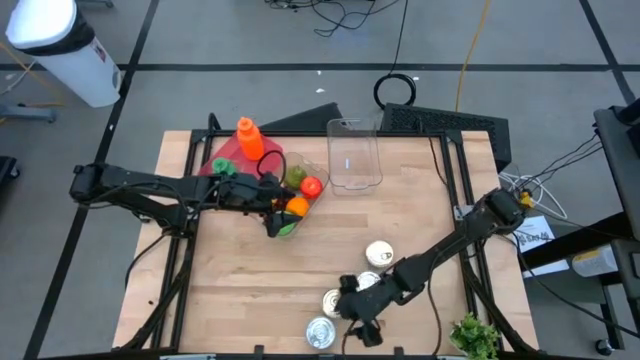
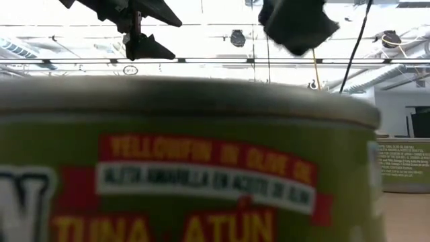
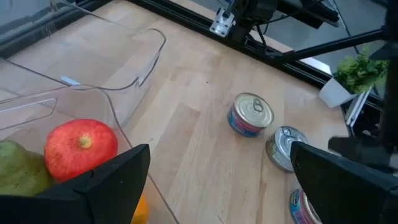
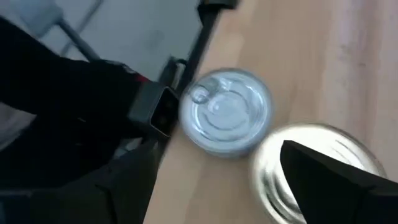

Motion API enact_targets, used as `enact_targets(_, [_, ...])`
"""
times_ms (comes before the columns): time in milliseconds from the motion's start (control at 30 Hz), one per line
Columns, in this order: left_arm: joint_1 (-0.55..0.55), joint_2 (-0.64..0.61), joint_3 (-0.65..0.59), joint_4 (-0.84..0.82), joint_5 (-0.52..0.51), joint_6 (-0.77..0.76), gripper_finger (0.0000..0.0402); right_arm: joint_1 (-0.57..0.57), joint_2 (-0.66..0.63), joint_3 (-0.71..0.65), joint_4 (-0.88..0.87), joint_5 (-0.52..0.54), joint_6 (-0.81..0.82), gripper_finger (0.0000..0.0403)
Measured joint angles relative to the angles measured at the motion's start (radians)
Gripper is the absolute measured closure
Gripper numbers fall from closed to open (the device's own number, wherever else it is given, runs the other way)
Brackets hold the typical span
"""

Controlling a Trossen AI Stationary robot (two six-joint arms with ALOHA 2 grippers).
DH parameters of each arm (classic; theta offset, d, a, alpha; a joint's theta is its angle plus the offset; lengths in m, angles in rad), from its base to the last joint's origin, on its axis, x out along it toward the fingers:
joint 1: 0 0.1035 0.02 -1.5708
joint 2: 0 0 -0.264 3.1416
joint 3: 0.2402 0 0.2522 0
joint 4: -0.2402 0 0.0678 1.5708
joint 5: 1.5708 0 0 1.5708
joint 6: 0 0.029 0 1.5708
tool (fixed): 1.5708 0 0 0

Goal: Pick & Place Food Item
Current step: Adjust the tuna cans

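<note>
We see a pale wooden tabletop (image 1: pixel 250 270) framed by black rails, on a grey floor crossed by dark lines and loose cables, with a white bin (image 1: pixel 62 50) beyond the far left corner. From above, a clear tub (image 1: pixel 355 155) lies at the far edge, a second tub (image 1: pixel 300 190) of fruit beside it holds an apple (image 1: pixel 311 186) and an orange (image 1: pixel 297 207), and an orange bottle (image 1: pixel 248 138) stands behind. Four cans sit toward the near edge: one (image 1: pixel 379 254) farther in, two (image 1: pixel 334 301) beside the right arm, one (image 1: pixel 320 333) at the very edge. The low view gives a tuna can (image 2: pixel 181 168) filling the picture, with ceiling rails behind. The left wrist view shows a potted plant (image 3: pixel 357 74) past the cans. The left tool (image 1: pixel 278 215) hangs at the fruit tub, fingers spread, the apple (image 3: pixel 81 146) just ahead. The right tool (image 1: pixel 362 328) is spread over the near edge, between the two nearest cans, holding nothing; a silver can (image 4: pixel 225 112) lies just ahead of it.
</note>
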Motion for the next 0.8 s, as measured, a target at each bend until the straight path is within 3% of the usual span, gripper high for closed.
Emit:
enact_targets(133, [0.000, 0.000, 0.000, 0.017, 0.000, 0.000, 0.0002, -0.018, 0.059, 0.006, 0.127, -0.068, -0.005, 0.0085])
enact_targets(300, [0.003, 0.000, 0.000, 0.026, -0.001, -0.001, 0.0002, -0.024, 0.115, 0.041, 0.179, -0.200, 0.007, 0.0085])
enact_targets(433, [0.003, 0.000, 0.000, 0.027, -0.001, -0.001, 0.0002, -0.025, 0.149, 0.045, 0.154, -0.233, 0.006, 0.0085])
enact_targets(500, [0.003, 0.000, 0.000, 0.027, -0.001, -0.001, 0.0002, -0.032, 0.154, 0.044, 0.105, -0.219, 0.003, 0.0085])
enact_targets(667, [0.003, 0.000, 0.000, 0.028, -0.001, -0.003, 0.0002, -0.047, 0.140, 0.045, 0.011, -0.047, -0.029, 0.0085])
enact_targets(800, [0.003, 0.000, 0.000, 0.026, 0.000, -0.003, 0.0002, -0.055, 0.114, 0.044, -0.047, 0.028, -0.048, 0.0085])
